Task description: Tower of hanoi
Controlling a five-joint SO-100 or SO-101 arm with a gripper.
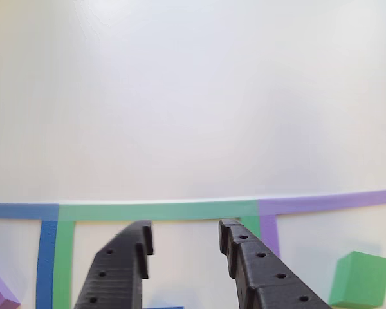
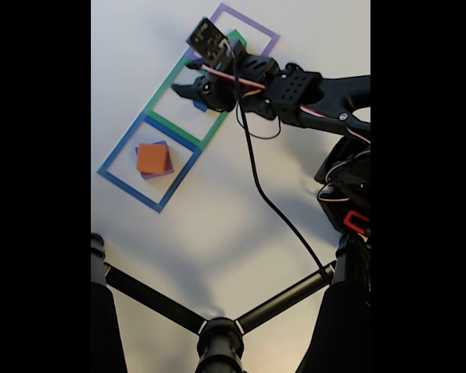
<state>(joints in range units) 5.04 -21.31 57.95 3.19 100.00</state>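
Jaws of the gripper [image 1: 183, 248] are seen parted and empty above the green taped square [image 2: 188, 107]. A blue sliver, likely the blue cube [image 1: 162, 308], is glimpsed directly beneath; the fingers should be lowered squarely around it before closing. The orange block [image 2: 152, 158] rests on the purple block [image 2: 165, 171] in the blue taped square [image 2: 121, 151], and the green block [image 1: 360, 280] is seen to the right in the other view.

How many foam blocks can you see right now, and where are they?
4. The orange block sits on the purple block inside the blue taped square. The green block lies right of the gripper. The blue block peeks out under the gripper, mostly hidden.
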